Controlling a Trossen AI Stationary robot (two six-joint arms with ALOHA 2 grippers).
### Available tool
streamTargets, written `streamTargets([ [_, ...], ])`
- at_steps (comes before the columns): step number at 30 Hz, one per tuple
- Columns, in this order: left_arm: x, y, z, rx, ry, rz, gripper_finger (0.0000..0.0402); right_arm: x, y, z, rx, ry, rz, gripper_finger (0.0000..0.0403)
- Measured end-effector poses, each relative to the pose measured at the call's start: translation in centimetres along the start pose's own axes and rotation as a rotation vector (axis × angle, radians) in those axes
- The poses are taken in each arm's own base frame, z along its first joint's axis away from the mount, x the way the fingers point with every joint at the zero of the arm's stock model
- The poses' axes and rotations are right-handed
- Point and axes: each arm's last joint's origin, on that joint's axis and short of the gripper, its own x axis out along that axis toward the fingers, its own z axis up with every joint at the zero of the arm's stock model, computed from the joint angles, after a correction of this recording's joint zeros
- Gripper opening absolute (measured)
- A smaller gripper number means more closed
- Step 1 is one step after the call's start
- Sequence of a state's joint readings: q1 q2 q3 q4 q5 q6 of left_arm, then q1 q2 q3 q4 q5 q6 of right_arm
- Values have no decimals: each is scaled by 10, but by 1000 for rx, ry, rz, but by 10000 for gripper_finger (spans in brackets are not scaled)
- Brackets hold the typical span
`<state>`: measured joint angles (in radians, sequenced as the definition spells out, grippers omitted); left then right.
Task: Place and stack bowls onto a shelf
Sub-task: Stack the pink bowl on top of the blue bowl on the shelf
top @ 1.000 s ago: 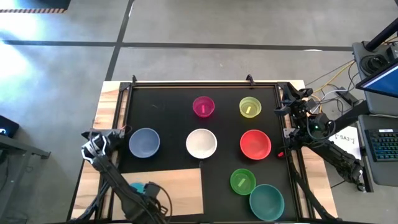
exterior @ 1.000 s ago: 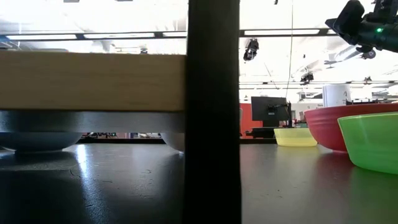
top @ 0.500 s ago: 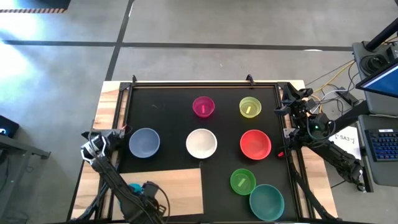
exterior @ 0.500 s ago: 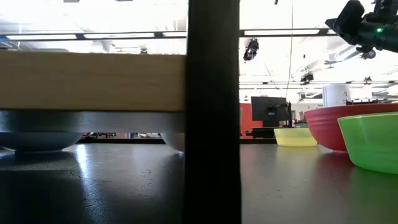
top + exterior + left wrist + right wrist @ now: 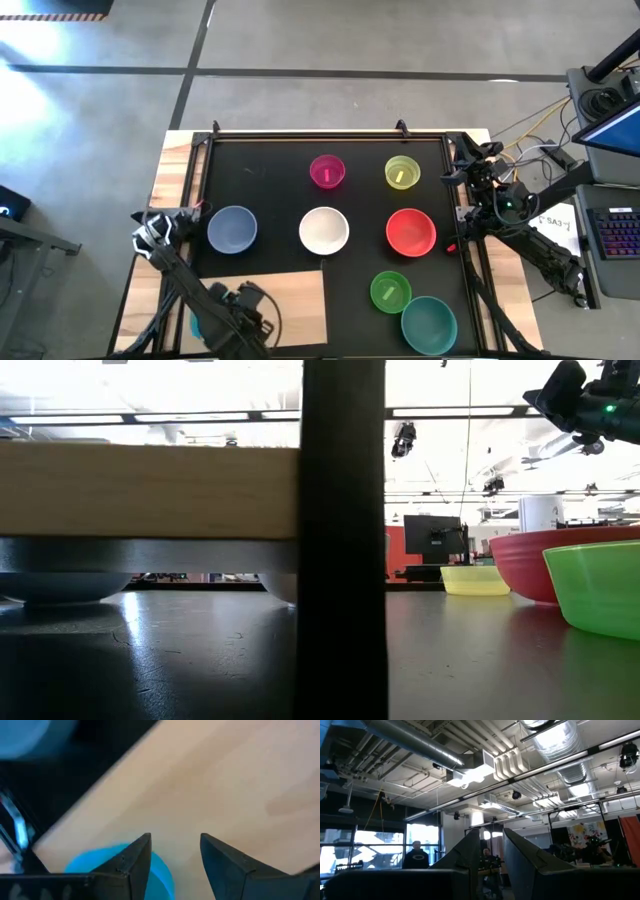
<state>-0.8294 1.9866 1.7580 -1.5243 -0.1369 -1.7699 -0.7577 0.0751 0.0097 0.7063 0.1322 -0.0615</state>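
Note:
The shelf [image 5: 290, 300], a light-wood board, lies at the mat's near left. My left gripper [image 5: 175, 850] hovers open just over it. A small blue bowl [image 5: 100, 865] sits on the board beside and partly behind one finger, and in the high view the arm [image 5: 240, 310] hides most of it. I cannot tell whether that finger touches the bowl. The slate-blue [image 5: 232, 229], white [image 5: 324, 230], red [image 5: 411, 232], magenta [image 5: 327, 171], yellow-green [image 5: 402, 172], green [image 5: 390, 291] and teal [image 5: 429, 324] bowls stand on the black mat. My right gripper [image 5: 491, 840] waits at the right edge, pointing up, fingers a little apart around nothing.
A black mat [image 5: 270, 170] covers most of the table inside a black frame. In the low view the shelf's edge [image 5: 150, 490] and a black post [image 5: 345, 540] block the left and middle. Cables and a laptop lie beyond the right edge. People stand far off in the room.
My left gripper has opened over the shelf and let go of the blue bowl, which stays on the board. The arm has shifted slightly and now covers more of the bowl in the high view.

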Motion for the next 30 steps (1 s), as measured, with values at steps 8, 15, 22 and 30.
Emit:
streamTargets([
  [8, -6, 13, 56, 174, -95, 32, 149, 0, 0, 0, 0, 0, 0, 73],
  [15, 5, 31, 107, 281, -217, 63, 145, 0, 0, 0, 0, 0, 0, 73],
  [22, 34, 68, 146, 288, -278, -22, 145, 0, 0, 0, 0, 0, 0, 73],
  [30, 60, 115, 163, 166, -434, -38, 145, 0, 0, 0, -1, 0, 0, 73],
])
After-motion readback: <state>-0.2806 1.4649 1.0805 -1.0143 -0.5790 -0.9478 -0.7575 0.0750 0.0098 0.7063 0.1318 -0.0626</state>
